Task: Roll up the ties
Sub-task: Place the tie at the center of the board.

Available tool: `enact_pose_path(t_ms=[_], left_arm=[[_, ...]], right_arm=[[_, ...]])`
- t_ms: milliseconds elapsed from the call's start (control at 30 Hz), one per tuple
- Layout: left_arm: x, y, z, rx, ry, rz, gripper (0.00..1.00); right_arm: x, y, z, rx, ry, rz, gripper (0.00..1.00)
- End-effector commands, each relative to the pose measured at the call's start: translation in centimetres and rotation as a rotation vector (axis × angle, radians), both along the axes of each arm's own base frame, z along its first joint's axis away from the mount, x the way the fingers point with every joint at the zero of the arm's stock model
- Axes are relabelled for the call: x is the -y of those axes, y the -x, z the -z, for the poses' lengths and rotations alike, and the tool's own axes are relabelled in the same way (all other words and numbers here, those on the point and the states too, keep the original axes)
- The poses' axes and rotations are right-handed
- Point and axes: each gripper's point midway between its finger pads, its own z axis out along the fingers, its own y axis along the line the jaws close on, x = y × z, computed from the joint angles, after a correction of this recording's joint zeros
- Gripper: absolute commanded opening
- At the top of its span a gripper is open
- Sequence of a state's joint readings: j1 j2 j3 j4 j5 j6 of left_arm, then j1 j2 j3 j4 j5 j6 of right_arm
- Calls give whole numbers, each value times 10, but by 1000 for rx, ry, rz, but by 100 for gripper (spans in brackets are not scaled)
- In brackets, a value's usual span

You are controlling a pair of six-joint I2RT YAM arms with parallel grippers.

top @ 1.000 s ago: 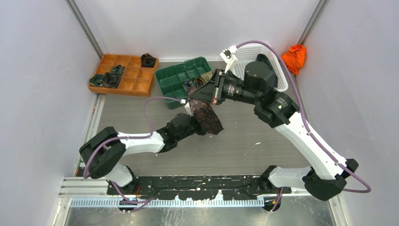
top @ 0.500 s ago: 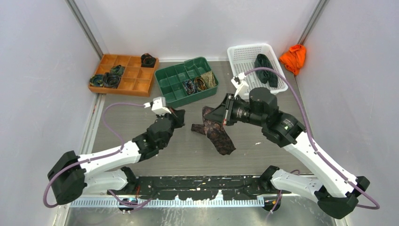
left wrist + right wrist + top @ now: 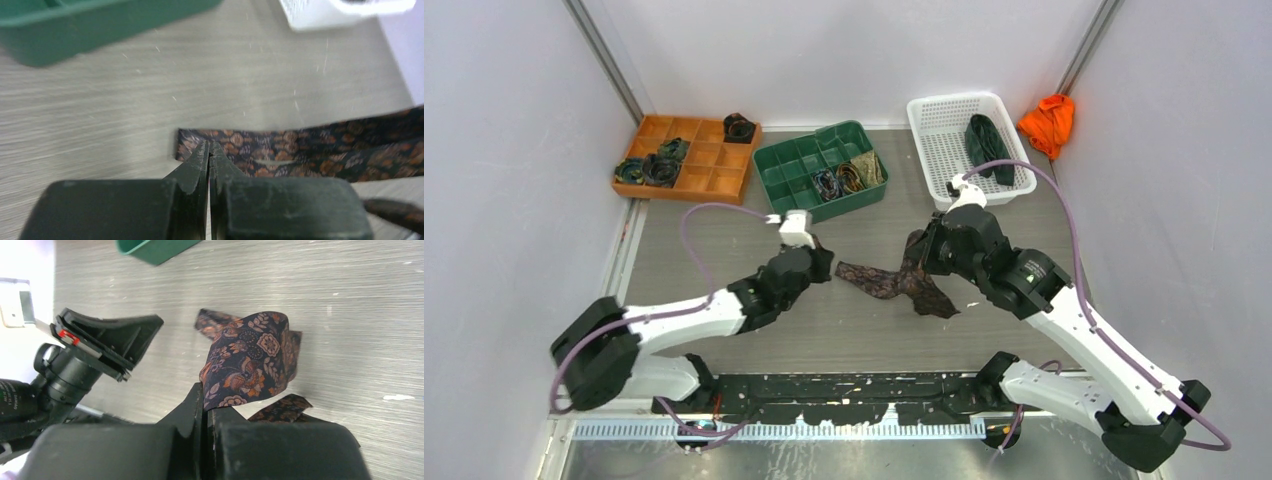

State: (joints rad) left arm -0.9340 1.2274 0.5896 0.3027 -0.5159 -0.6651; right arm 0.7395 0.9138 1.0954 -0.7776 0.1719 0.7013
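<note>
With the arm bases at 6 o'clock, the loose tie (image 3: 879,280) lies on the table (image 3: 854,330) near its middle, the left gripper (image 3: 821,262) at the tie's 9 o'clock end and the right gripper (image 3: 921,262) over its 3 o'clock part. The left divided tray (image 3: 679,193) at 11 o'clock holds coiled ties (image 3: 662,168), the middle divided tray (image 3: 786,170) at 12 o'clock holds further coils (image 3: 844,180) in its 3 o'clock cells, and the basket (image 3: 939,150) at 1 o'clock holds a folded tie (image 3: 984,140). The cloth lump (image 3: 1048,118) lies just beside the basket at 2 o'clock.

Org tray (image 3: 707,157), grn tray (image 3: 795,166), wht basket (image 3: 938,141), org cloth (image 3: 1048,122).
</note>
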Motion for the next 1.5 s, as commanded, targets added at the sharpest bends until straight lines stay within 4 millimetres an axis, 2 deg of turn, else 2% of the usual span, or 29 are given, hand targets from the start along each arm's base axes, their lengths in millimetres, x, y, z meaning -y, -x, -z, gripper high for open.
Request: enact_pose_path(t_ms=[0, 33, 133, 267, 467, 600, 767, 967, 1067, 1167, 1267, 1367, 1467], left_arm=[[62, 1, -5, -21, 44, 220, 4], [69, 0, 6, -44, 29, 236, 5], [83, -6, 21, -63, 21, 256, 8], [101, -20, 30, -63, 5, 259, 8], [121, -28, 66, -159, -40, 269, 6], [121, -13, 85, -247, -15, 287, 5], [112, 3, 96, -285, 5, 289, 4], [94, -11, 118, -286, -76, 174, 2], [76, -20, 122, -293, -137, 68, 1], [39, -17, 131, -345, -226, -66, 0], [-5, -4, 140, -380, -283, -183, 0], [-59, 12, 148, -434, -288, -331, 0], [-101, 22, 143, -455, -248, -442, 0]], right_arm=[[35, -24, 0, 74, 140, 155, 1], [39, -27, 4, 67, 164, 171, 1], [43, -34, 15, 56, 199, 183, 1], [38, -39, 23, 44, 186, 162, 1], [36, -42, 22, 48, 171, 155, 1], [39, -45, 19, 59, 177, 166, 1], [35, -47, 23, 49, 167, 154, 1], [23, -44, 22, 33, 106, 116, 1], [21, -39, 21, 24, 91, 104, 1], [22, -36, 23, 12, 96, 95, 1], [23, -35, 26, 4, 102, 96, 1], [21, -34, 33, -13, 97, 94, 1], [18, -34, 47, -40, 87, 95, 1]])
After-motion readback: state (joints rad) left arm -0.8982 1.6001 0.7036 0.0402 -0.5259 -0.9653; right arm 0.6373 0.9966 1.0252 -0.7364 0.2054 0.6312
